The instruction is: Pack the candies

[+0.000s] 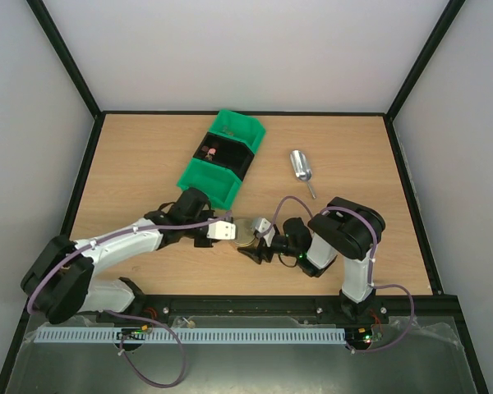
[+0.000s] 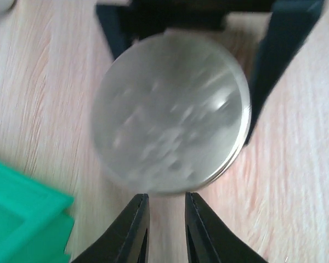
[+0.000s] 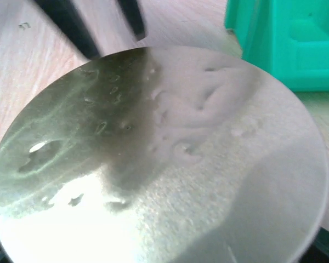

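Candies [image 1: 211,151]: tiny loose sweets in the black bin [image 1: 238,161] between two green bins [image 1: 204,185], well beyond both jaws; likely light, hard and prone to roll, so best scooped, not pinched. Right gripper [image 1: 261,234]: jaws wide, clamped across the lidded jar [image 2: 170,109]. Left gripper [image 2: 165,200]: jaws nearly together, empty, tips at the jar's edge. Metal scoop [image 1: 301,167] past the right jaws. Smooth wooden table [image 1: 361,164], walled enclosure

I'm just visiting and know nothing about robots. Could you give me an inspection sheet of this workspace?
Surface: wooden table, no spills seen.
Job's things: few candies in black bin, between two green bins.
Clutter: metal scoop lying apart; jar between end effectors.
End effectors: right end effector straddles jar, seemingly gripping; left end effector barely parted, empty, at jar's rim.
Cables: purple cables along both arms.
Surroundings: white walls, black frame.
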You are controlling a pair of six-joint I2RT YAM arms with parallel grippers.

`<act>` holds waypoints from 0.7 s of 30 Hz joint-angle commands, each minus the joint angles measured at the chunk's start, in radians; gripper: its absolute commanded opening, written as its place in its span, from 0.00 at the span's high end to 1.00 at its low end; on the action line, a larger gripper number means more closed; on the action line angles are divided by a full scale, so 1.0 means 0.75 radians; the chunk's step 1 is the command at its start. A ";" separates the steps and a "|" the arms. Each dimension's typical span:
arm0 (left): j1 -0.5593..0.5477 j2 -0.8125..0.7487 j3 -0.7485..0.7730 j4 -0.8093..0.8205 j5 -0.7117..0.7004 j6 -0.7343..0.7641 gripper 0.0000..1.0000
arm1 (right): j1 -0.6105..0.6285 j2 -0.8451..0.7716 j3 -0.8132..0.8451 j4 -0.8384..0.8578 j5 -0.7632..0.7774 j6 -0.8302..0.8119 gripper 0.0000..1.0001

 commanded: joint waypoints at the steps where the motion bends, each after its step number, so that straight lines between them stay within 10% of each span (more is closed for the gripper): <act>1: 0.059 -0.074 -0.045 -0.107 -0.069 0.046 0.80 | 0.012 0.028 -0.020 0.041 -0.082 0.006 0.52; 21: -0.199 0.079 0.017 0.126 -0.082 -0.206 0.71 | 0.032 0.039 -0.004 0.033 -0.036 0.045 0.53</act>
